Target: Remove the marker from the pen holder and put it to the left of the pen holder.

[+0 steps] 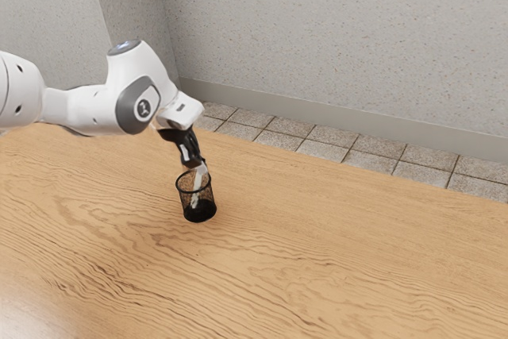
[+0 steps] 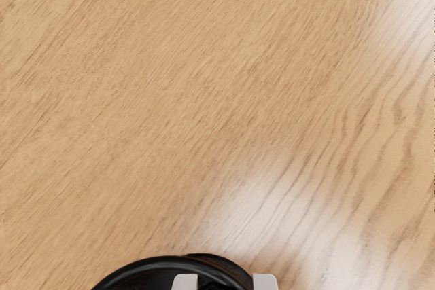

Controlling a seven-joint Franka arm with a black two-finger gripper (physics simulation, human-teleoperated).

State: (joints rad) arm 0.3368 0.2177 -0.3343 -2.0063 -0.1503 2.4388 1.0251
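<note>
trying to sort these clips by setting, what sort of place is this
Probably a plain, simulated lab-like room: a robot arm reaches over a wood-grain table, with square floor tiles and a speckled wall behind.

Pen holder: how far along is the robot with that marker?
Reaching looks done: the end effector is at the marker's upper end. Whether the marker is gripped, I can't tell. Left to do: its lower part is inside the pen holder, so lift it out and place it to the left.
</note>
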